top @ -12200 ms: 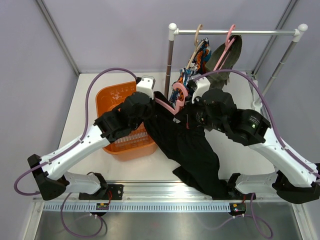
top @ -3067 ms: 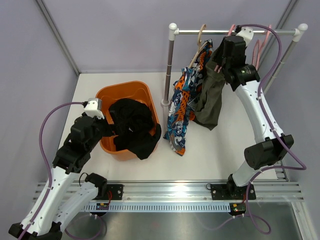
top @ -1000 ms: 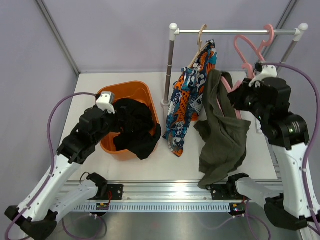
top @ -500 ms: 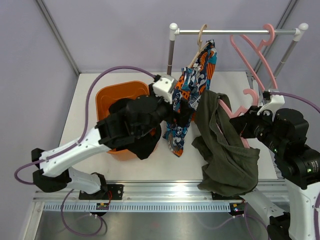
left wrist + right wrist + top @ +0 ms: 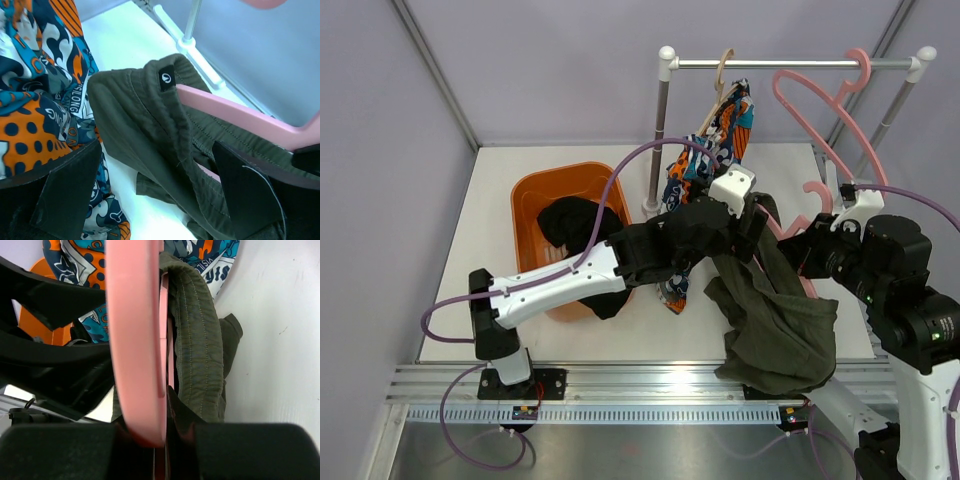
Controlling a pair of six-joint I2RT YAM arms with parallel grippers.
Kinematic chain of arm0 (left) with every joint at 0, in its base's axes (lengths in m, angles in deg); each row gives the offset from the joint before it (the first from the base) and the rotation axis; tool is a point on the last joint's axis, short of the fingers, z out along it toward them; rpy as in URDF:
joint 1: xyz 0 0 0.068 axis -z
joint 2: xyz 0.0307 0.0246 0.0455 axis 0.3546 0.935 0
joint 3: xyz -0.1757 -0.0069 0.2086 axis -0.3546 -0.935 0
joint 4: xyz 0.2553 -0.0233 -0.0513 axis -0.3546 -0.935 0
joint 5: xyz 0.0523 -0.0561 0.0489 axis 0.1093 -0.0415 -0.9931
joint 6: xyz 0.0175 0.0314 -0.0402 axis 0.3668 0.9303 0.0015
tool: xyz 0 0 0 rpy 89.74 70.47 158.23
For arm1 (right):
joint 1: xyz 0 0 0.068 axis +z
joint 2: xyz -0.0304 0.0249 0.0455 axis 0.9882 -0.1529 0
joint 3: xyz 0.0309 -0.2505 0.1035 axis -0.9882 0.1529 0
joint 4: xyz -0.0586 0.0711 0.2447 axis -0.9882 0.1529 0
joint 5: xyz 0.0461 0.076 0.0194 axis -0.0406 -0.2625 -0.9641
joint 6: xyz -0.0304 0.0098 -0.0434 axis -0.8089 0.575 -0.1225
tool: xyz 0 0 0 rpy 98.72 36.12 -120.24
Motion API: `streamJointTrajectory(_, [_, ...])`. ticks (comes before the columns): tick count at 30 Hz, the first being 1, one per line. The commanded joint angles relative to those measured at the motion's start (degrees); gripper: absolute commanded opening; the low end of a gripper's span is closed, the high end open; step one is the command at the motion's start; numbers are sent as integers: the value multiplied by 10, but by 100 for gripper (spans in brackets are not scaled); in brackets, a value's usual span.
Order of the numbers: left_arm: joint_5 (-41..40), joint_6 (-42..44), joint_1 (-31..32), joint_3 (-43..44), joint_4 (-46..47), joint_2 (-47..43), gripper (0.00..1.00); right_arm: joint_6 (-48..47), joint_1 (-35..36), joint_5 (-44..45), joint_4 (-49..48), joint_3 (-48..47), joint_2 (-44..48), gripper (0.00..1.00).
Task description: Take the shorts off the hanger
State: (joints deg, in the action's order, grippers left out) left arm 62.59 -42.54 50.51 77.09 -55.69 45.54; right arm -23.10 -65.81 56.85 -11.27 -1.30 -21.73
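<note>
Olive shorts [image 5: 140, 115], stitched waistband, draped over smooth pink hanger [image 5: 135, 340]; right pincer [image 5: 155, 440] clamps hanger, left pincer [image 5: 157, 195] spread wide.

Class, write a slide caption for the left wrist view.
Open left tool frames the waistband of olive shorts on a pink hanger, patterned shorts alongside.

The left gripper [image 5: 159, 196], jaws apart, now reaches from the basket [image 5: 535, 190] to the olive shorts [image 5: 775, 320], now off the rail [image 5: 770, 64] on the right gripper's [image 5: 160, 440] hanger [image 5: 135, 340].

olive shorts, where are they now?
Top view, right of centre: the olive shorts hang on the pink hanger held by the right hand, below the rail, beside the patterned shorts.
</note>
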Motion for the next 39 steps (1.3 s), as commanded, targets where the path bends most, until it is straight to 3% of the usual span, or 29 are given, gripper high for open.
streamJointTrajectory(1, [3,-3,3,28,34,2,98,4,2,-18,-30,-17,-6,0])
streamJointTrajectory(4, [6,-6,2,26,34,9,93,4,2,-20,-33,-15,-8,0])
streamJointTrajectory(12, [17,-5,2,46,18,41,59,5,3,-22,-34,-15,-5,0])
streamJointTrajectory(21, [20,-6,2,48,23,49,47,2,2,-24,-29,-24,-4,0])
streamJointTrajectory(25, [0,3,-6,54,20,51,24,2,2,-27,-23,-28,-3,0])
streamJointTrajectory(26, [-3,5,-10,57,19,52,11,1,2,-28,-22,-30,-3,0])
streamJointTrajectory(28, [-8,5,-32,65,18,54,0,-1,2,-33,-15,-39,-1,0])
streamJointTrajectory(39, [-1,-3,-142,129,12,117,0,-10,2,-78,16,-73,11,0])
